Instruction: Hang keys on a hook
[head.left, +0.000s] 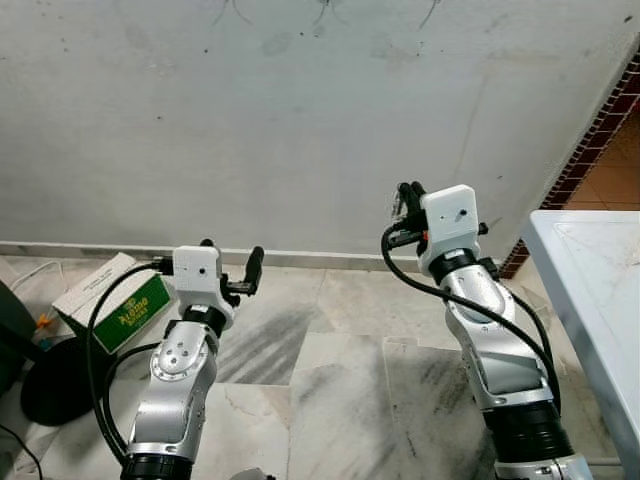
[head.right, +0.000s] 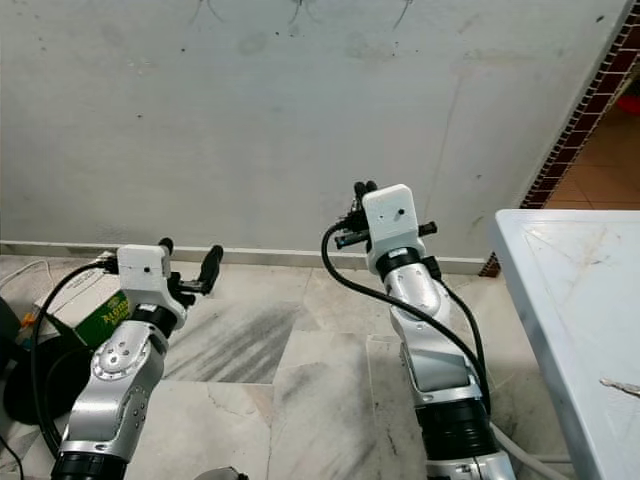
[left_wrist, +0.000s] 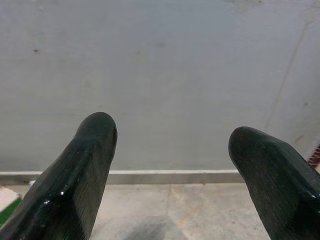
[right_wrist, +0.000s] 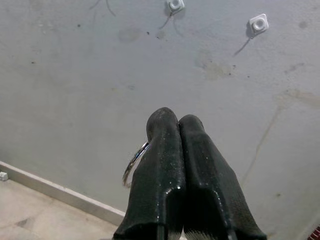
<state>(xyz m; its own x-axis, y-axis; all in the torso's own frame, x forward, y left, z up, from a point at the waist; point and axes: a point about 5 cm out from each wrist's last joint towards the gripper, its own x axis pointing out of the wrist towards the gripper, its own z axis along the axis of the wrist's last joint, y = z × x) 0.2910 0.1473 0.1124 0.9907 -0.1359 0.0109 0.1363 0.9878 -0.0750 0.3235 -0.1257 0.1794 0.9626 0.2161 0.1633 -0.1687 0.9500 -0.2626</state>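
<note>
My right gripper (right_wrist: 178, 119) is raised in front of the grey wall, its black fingers (head.left: 409, 190) pressed shut on a silver key ring (right_wrist: 133, 164) that sticks out at one side. Two small white hooks (right_wrist: 174, 5) (right_wrist: 258, 23) are fixed on the wall, seen high in the right wrist view and well apart from the fingertips. My left gripper (head.left: 231, 258) is held lower over the floor, open with nothing between its fingers (left_wrist: 92, 150).
A white table (head.right: 570, 290) stands close on the right beside my right arm. A green and white box (head.left: 115, 300) and a dark round base (head.left: 55, 375) lie on the marble floor at the left. A brick-edged doorway (head.left: 600, 120) opens at the far right.
</note>
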